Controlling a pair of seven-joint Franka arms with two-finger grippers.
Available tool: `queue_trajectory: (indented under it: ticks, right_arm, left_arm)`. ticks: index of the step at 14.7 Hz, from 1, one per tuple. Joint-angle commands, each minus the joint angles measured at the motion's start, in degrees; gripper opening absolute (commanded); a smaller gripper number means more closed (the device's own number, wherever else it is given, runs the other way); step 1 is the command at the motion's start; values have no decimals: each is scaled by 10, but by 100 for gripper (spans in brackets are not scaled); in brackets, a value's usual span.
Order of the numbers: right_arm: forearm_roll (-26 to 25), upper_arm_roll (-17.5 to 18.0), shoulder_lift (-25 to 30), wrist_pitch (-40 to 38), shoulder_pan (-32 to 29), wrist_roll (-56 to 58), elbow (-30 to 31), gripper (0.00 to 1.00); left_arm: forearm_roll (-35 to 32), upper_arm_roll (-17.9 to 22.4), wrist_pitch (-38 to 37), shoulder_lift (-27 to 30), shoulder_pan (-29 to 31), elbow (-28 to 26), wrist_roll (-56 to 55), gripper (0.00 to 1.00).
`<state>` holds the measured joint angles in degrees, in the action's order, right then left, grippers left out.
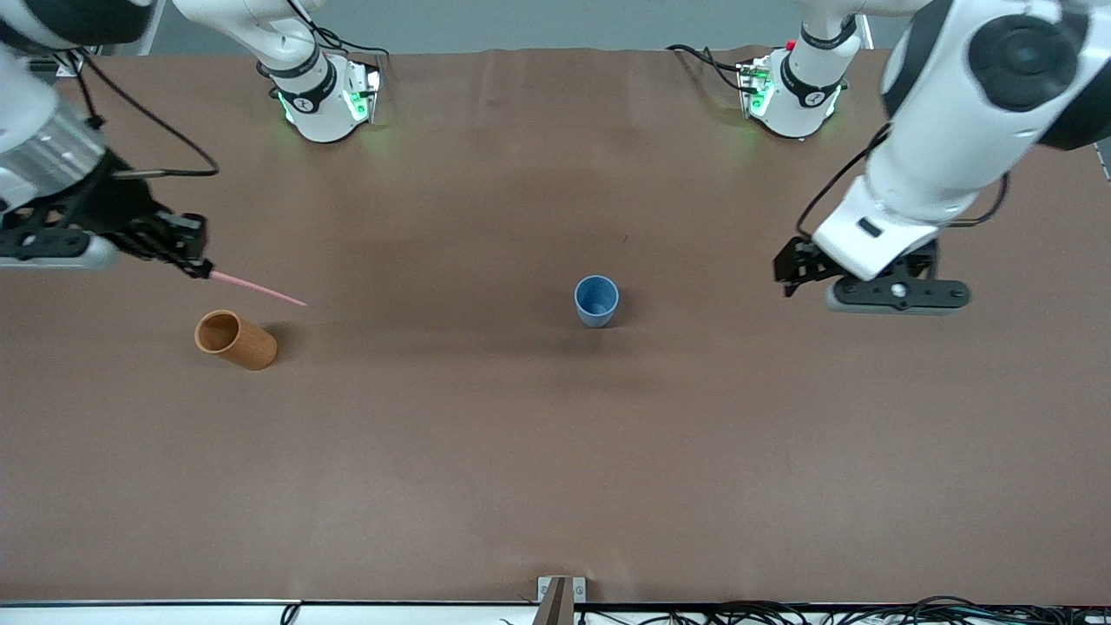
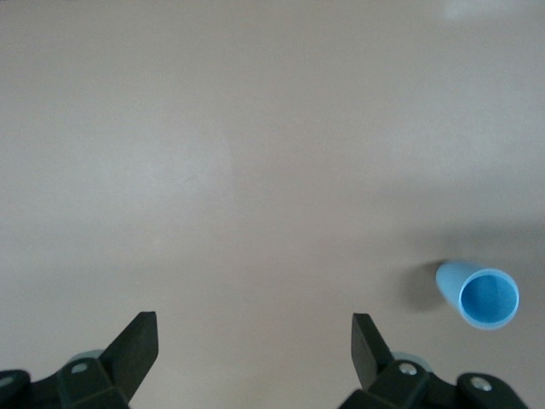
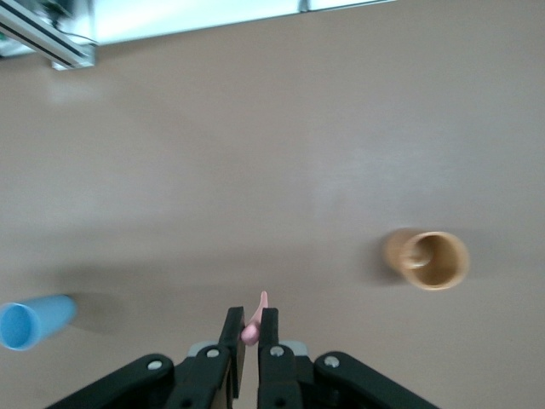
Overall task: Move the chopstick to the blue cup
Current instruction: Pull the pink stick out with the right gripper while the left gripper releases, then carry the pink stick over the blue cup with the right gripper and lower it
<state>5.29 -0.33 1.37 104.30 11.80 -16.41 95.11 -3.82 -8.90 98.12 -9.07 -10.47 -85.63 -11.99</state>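
Note:
The pink chopstick [image 1: 258,288] juts out from my right gripper [image 1: 200,269], which is shut on one end of it above the table near the orange-brown cup; its free end slopes down toward the table's middle. In the right wrist view the chopstick [image 3: 255,322] shows pinched between the fingers of the right gripper [image 3: 252,319]. The blue cup [image 1: 596,300] stands upright at the table's middle, empty, and also shows as the blue cup [image 2: 479,295] and the blue cup [image 3: 32,322]. My left gripper [image 1: 794,269] hangs open and empty toward the left arm's end, its fingertips spread wide around the left gripper's midpoint [image 2: 254,336].
An orange-brown cup [image 1: 235,339] stands toward the right arm's end, nearer the front camera than the chopstick; the same orange-brown cup [image 3: 428,259] is empty. A metal bracket [image 1: 560,597] sits at the table's front edge.

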Motion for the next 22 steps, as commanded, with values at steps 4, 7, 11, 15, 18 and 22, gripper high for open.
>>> queue_trajectory:
  ticks: [4,7,11,15,18,22]
  right_arm:
    - [6,-3,-32,106,165,-252,-11,2]
    - [-1,-4,-64,144,236,-344,-18,2]
    - [-29,-5,-116,197,314,-404,-18,2]
    - [-69,-4,-151,219,344,-448,-14,2]
    - [-67,-4,-166,222,356,-448,-16,2]
    - [-69,-4,-189,256,365,-451,-15,3]
  left_arm:
    - [32,75,-85,63,-1,2,148,100]
    - [33,74,-93,79,14,-1,152,100]
    - [31,75,-92,77,15,6,152,100]
    - [31,76,-92,77,17,11,165,100]
    - [39,75,-92,78,32,15,172,100]
    - [42,74,-92,74,33,17,165,100]
